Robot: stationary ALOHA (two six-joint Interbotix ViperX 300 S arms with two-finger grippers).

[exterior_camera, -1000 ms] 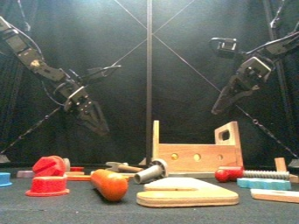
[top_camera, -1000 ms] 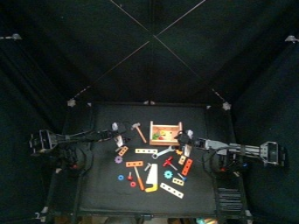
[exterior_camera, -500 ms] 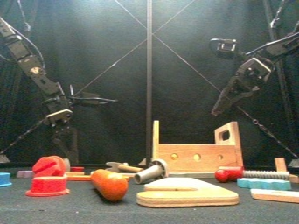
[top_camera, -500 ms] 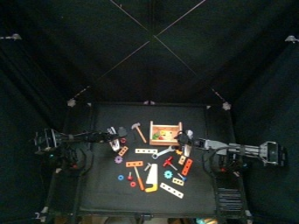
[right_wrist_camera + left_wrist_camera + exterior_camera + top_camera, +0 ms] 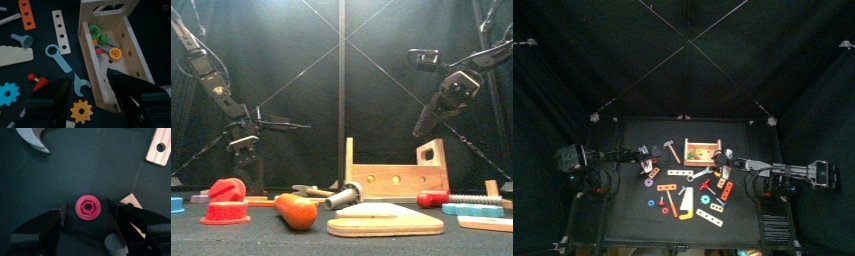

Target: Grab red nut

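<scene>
From above, the black table (image 5: 684, 225) sits in the middle of the frame with toy tools spread on it. The left gripper (image 5: 647, 161) comes from the left side and hangs over the table's left part. The right gripper (image 5: 727, 163) comes from the right, just below the wooden box (image 5: 703, 150) at the table's upper middle. The red nut is a small spot just under the left gripper's fingers.

In the front view the left gripper (image 5: 247, 160) hangs at the left of the frame, pointing down, above a red piece (image 5: 227, 192). The right gripper (image 5: 428, 118) is high at the upper right, above the wooden box (image 5: 398, 175). An orange-handled tool (image 5: 295, 210) lies in front.

In the left wrist view the jaws stand wide apart, and the red nut (image 5: 87, 208) lies flat on the table between them, untouched.

In the right wrist view the jaws are also apart and hold nothing. Between them I see a blue wrench (image 5: 64, 64), and at the right the wooden box (image 5: 128, 47) with small coloured parts inside.
</scene>
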